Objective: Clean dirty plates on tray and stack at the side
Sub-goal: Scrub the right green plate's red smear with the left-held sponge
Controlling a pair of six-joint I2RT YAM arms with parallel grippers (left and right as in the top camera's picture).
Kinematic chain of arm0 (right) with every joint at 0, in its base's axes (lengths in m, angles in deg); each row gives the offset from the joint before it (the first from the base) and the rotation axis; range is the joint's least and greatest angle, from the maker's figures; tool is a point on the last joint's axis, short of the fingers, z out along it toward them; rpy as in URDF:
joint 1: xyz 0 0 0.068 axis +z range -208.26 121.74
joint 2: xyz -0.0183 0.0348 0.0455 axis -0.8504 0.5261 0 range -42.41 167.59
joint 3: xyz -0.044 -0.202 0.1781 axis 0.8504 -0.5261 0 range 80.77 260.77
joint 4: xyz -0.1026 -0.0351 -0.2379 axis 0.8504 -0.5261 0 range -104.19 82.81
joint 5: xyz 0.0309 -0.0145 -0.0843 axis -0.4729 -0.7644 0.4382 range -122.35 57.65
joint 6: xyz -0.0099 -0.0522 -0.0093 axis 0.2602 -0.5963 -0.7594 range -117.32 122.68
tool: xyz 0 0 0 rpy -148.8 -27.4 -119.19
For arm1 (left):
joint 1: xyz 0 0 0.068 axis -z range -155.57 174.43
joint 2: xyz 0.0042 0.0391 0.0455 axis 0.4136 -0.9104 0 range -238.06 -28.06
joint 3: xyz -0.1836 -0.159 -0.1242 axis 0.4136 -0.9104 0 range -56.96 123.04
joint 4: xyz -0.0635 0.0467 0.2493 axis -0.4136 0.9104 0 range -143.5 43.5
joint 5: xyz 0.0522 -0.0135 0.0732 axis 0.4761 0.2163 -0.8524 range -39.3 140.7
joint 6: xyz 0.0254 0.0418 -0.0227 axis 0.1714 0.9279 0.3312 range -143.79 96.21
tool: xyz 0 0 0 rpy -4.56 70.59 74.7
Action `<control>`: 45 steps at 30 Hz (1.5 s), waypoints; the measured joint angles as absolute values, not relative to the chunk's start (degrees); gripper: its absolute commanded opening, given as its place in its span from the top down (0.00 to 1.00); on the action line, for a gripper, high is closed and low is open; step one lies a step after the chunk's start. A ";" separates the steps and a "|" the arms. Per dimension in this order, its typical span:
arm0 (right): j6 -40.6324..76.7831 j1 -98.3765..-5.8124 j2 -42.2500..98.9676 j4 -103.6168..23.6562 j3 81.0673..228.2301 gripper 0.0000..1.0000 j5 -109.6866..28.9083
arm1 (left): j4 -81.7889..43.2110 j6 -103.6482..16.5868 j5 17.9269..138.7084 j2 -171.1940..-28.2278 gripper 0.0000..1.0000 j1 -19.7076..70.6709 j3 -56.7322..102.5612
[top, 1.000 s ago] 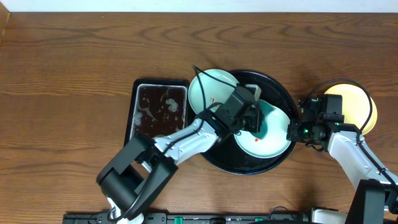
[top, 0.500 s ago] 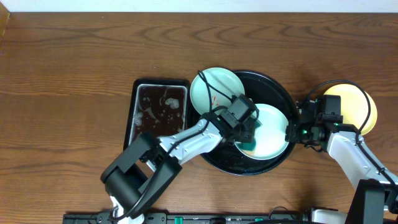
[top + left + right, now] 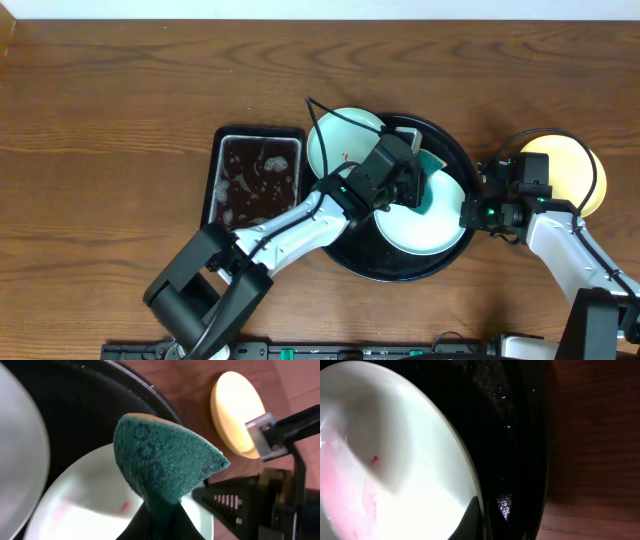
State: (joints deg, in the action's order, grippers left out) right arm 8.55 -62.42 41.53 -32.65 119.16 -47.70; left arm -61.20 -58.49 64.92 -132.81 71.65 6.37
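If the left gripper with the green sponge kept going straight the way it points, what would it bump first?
The sponge held by the left gripper would probably hit the black tray floor just beyond the mint plate, though depth is unclear.

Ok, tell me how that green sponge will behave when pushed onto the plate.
The sponge is pinched into a fold by the left tool, so it's probably soft and will squash flat. Its coarse face likely drags rather than slips on the plate.
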 measured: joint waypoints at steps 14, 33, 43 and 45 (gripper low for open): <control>8.57 -62.40 41.57 -33.08 118.95 0.99 -47.53 | -58.18 -59.85 64.50 -141.82 0.93 73.08 7.44; 8.55 -62.40 41.57 -32.71 118.92 0.99 -47.72 | -53.86 -56.61 64.88 -132.09 0.92 70.74 6.61; 8.55 -62.40 41.57 -32.67 118.92 0.99 -47.70 | -61.18 -57.36 64.85 -138.36 0.92 75.33 6.59; 8.55 -62.40 41.57 -32.69 118.92 0.99 -47.70 | -60.65 -56.77 64.53 -139.81 0.93 76.05 6.59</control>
